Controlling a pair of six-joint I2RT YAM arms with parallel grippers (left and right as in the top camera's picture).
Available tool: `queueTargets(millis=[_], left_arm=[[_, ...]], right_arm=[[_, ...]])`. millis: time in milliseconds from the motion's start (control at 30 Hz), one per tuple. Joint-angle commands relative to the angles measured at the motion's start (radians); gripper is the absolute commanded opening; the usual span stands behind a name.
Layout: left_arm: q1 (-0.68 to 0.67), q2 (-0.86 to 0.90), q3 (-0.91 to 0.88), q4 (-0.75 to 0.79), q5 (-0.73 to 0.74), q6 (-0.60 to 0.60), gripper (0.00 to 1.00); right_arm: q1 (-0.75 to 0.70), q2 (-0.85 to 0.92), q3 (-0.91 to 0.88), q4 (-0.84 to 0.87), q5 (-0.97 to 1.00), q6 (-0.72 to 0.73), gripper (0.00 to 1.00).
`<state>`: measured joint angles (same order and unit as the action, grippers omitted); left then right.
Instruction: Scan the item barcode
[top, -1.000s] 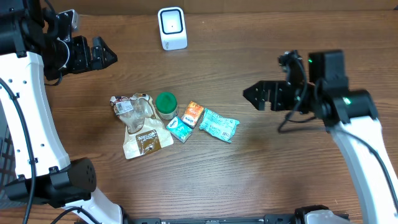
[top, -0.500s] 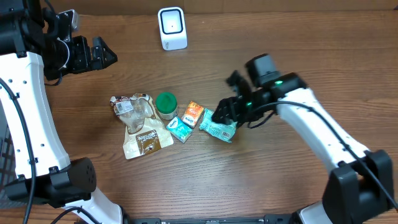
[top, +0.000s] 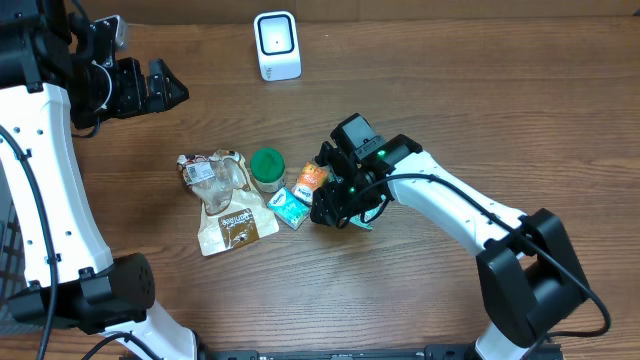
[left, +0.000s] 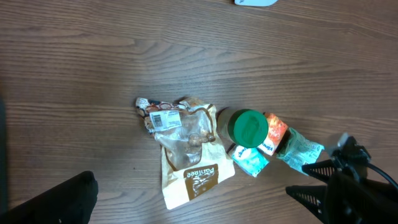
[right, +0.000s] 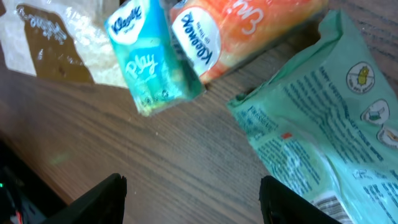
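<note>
The items lie in a cluster mid-table: a mint-green packet (right: 317, 118) with a barcode at its lower corner, an orange Kleenex pack (top: 311, 179), a teal Kleenex pack (top: 289, 208), a green-lidded jar (top: 267, 166) and a brown-and-clear pouch (top: 226, 205). The white scanner (top: 277, 45) stands at the back edge. My right gripper (top: 332, 208) hangs low over the mint packet's left end and hides most of it from above. Its jaws are open, with bare wood between them and the right finger (right: 292, 202) over the packet's edge. My left gripper (top: 176, 88) stays open, high at the far left.
In the left wrist view the whole cluster shows from above, with the pouch (left: 186, 155) on its left and the right arm's dark fingers (left: 314, 180) at its right end. Bare wooden table (top: 450, 90) surrounds the cluster.
The right arm has swung from the right side of the table leftward and down onto the mint packet, and its jaws have narrowed somewhat. The left arm and the items have not moved.
</note>
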<state>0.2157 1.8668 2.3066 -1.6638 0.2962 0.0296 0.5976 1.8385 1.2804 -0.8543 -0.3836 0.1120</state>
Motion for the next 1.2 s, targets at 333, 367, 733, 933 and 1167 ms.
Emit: queueTargets(millis=[333,367,733,933,1167], left_arm=[[-0.007,-0.008,0.016,0.000,0.008,0.016,1.00],[-0.007,-0.008,0.016,0.000,0.008,0.016,1.00],[-0.007,-0.008,0.016,0.000,0.008,0.016,0.99],[-0.007,-0.008,0.016,0.000,0.008,0.016,0.99],[-0.007,-0.008,0.016,0.000,0.008,0.016,1.00]], right_arm=[[0.005,0.089,0.000,0.073,-0.112,0.061,0.63],[0.005,0.097,0.000,0.076,-0.112,0.070,0.63],[-0.043,0.113,0.001,0.145,-0.047,0.183,0.64],[-0.156,0.113,0.003,0.169,0.073,0.342,0.63],[-0.323,0.112,0.013,0.144,0.065,0.363,0.53]])
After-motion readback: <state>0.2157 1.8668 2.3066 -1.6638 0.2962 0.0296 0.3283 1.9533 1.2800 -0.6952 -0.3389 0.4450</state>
